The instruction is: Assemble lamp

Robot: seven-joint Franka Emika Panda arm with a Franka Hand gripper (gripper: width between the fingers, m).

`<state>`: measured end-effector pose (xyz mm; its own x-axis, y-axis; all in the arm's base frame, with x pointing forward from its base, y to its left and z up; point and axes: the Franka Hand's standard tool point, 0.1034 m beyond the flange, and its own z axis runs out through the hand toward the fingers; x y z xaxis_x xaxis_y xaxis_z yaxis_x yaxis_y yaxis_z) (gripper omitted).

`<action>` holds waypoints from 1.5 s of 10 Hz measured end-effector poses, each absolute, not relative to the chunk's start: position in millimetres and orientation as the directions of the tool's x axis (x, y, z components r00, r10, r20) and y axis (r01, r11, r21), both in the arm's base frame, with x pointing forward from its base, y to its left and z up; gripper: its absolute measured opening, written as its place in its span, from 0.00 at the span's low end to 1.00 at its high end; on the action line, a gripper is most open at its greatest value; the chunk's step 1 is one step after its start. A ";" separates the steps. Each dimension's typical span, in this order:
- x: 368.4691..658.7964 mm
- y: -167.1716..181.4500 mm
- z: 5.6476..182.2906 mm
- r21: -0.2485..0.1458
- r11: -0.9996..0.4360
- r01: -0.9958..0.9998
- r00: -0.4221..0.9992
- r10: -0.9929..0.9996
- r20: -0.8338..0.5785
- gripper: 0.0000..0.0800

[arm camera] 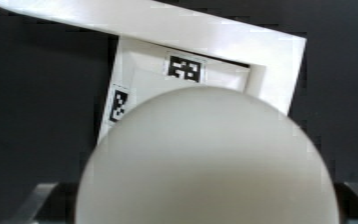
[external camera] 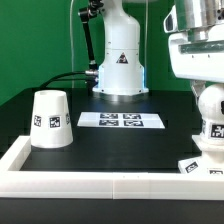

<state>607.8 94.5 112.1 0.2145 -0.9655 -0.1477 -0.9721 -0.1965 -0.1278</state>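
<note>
Shade [external camera: 49, 120] sits toward my counter's left edge, marker board [external camera: 120, 120] mid-counter, and at the right edge my gripper [external camera: 211, 105] seems clamped on the bulb [arm camera: 202, 160], held straight above the base [external camera: 203, 163], axis upright.

Low exterior, close wrist (shared bulb [external camera: 212, 104])

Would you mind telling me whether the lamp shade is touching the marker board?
Apart: the exterior view shows bare black table between the shade and the marker board.
</note>
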 end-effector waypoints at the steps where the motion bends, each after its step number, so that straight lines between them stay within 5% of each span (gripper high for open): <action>1: 607.7 93.4 112.4 -0.119 -0.179 -0.977 0.196 -0.968 -0.154 0.72; 4: 607.8 96.5 112.6 -0.115 -0.125 -0.985 0.144 -0.975 -0.168 0.72; 5: 607.7 96.6 112.5 -0.116 -0.131 -0.985 0.149 -0.975 -0.167 0.84; 7: 607.6 97.1 112.5 -0.117 -0.139 -0.983 0.158 -0.973 -0.166 0.86; 12: 592.4 114.5 127.2 -0.108 -0.505 -0.857 0.516 -0.840 -0.166 0.87; 15: 569.4 120.9 128.7 -0.098 -0.548 -0.831 0.556 -0.814 -0.168 0.87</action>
<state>569.4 120.9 128.7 0.5563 -0.8138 -0.1682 -0.8309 -0.5478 -0.0978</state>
